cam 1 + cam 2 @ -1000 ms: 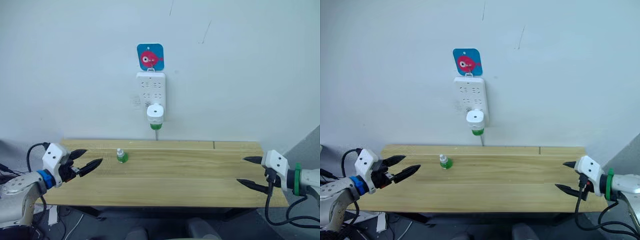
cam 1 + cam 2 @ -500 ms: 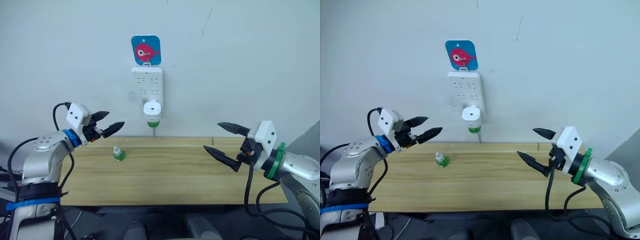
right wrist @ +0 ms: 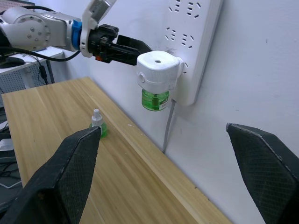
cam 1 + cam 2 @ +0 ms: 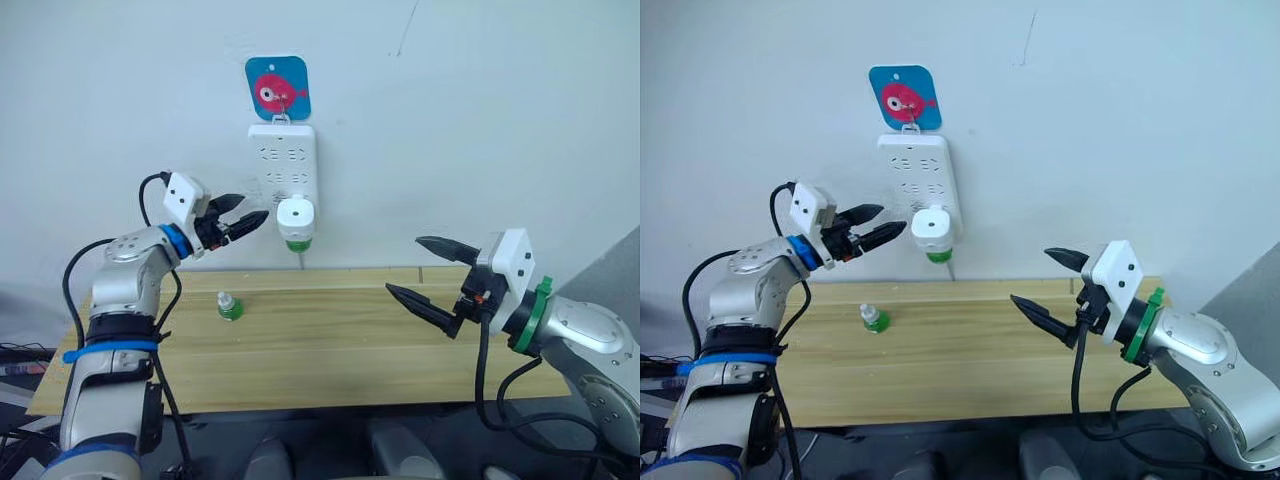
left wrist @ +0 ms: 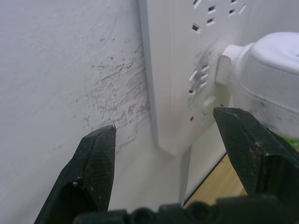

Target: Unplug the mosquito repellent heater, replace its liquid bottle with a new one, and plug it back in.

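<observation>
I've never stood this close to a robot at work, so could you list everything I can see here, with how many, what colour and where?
Power strip: one, white, hung upright on the wall under the sticker.
Sticker: one, blue with a pink fish, on the wall above the strip.
Mosquito repellent heater: one, white, plugged into the lower part of the strip.
Its liquid bottle: one, green, fitted under the heater.
The new one: one, green bottle with a clear cap, standing on the table's left part.
Table: one, light wood, against the wall.
Left hand: one, black fingers, open, raised beside the heater, not touching it.
Right hand: one, black fingers, open, held above the table's right part.
</observation>
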Tool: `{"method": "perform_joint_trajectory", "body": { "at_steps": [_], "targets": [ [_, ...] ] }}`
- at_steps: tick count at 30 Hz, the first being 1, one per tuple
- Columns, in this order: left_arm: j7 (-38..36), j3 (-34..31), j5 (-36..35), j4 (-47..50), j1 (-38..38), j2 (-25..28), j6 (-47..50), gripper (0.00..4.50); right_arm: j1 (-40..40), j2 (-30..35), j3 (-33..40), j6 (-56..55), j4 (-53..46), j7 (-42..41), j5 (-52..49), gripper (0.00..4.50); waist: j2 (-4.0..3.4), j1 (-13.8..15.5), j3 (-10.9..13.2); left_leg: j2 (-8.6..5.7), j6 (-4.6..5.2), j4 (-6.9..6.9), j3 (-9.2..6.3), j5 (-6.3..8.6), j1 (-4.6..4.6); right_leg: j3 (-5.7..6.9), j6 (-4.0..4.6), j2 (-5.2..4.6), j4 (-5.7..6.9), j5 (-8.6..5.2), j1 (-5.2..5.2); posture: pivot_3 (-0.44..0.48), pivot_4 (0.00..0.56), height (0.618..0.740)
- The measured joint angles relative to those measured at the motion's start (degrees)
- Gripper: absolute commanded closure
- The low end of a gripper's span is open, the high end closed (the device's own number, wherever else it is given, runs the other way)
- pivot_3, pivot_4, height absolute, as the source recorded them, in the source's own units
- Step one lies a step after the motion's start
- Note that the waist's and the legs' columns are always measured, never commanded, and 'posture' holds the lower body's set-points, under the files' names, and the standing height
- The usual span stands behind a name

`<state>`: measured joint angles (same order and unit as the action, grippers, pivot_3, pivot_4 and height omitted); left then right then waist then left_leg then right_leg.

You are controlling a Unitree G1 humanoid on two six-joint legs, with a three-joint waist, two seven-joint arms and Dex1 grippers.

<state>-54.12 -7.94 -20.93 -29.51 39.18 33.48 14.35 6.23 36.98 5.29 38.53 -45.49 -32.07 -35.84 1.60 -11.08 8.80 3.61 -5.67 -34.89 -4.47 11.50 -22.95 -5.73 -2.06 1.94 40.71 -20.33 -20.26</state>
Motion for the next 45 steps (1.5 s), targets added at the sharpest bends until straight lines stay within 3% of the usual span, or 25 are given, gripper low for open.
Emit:
{"method": "perform_joint_trajectory", "body": {
  "at_steps": [17, 20, 25, 28, 36, 45],
  "targets": [
    [-7.3, 2.4, 2.9, -7.0, 7.2, -2.1, -3.2, 0.85, 2.4, -0.8, -2.1, 2.1, -1.0, 2.5, -2.0, 0.0, -0.02, -0.1, 0.6, -0.08, -0.01, -0.06, -0.1, -0.01, -0.1, 0.01, -0.1, -0.01, -0.02, 0.0, -0.01, -0.281, 0.138, 0.74],
    [-8.4, 2.5, 3.0, -7.0, 7.4, -2.1, -3.6, 1.34, 3.2, -0.9, -2.2, 2.4, -1.0, 2.7, -2.2, 0.0, -0.01, -0.3, 0.6, -0.07, -0.01, -0.05, -0.1, -0.01, -0.11, 0.01, -0.11, -0.01, -0.02, 0.0, -0.02, -0.277, 0.137, 0.74],
    [-11.0, 2.7, 3.0, -6.9, 7.7, -2.1, -3.6, 2.87, 3.8, -2.3, -3.6, 2.5, -1.0, 3.9, -2.5, 0.0, -0.01, -0.3, 0.6, -0.07, 0.0, -0.03, -0.1, -0.01, -0.12, 0.02, -0.11, 0.0, -0.02, 0.0, -0.05, -0.273, 0.135, 0.74],
    [-12.7, 3.1, 3.0, -6.7, 7.8, -2.1, -3.9, 3.12, 5.9, -5.0, -6.0, 2.9, -1.0, 6.8, -1.7, 0.0, -0.02, -0.2, 0.6, -0.07, -0.02, -0.07, -0.12, -0.02, -0.11, 0.02, -0.12, 0.0, 0.01, 0.01, -0.02, -0.271, 0.134, 0.74],
    [-12.6, 3.1, 3.3, -6.5, 7.7, -2.2, -4.4, 3.17, 13.1, -18.7, -20.7, 5.8, 3.1, 25.0, 14.8, 0.0, -0.01, -0.3, 0.6, -0.1, -0.03, -0.1, -0.13, -0.06, -0.12, -0.07, -0.22, 0.0, 0.05, 0.07, -0.04, -0.26, 0.137, 0.74],
    [-11.8, 3.1, 3.3, -4.2, 6.8, -2.4, -3.5, 3.17, 21.6, -31.8, -24.4, 4.2, 18.4, 31.0, 23.8, 0.0, -0.02, -0.1, 0.6, -0.09, -0.03, -0.09, -0.22, -0.06, -0.19, 0.02, -0.21, -0.01, 0.08, 0.08, -0.08, -0.244, 0.132, 0.74]
  ]
}}
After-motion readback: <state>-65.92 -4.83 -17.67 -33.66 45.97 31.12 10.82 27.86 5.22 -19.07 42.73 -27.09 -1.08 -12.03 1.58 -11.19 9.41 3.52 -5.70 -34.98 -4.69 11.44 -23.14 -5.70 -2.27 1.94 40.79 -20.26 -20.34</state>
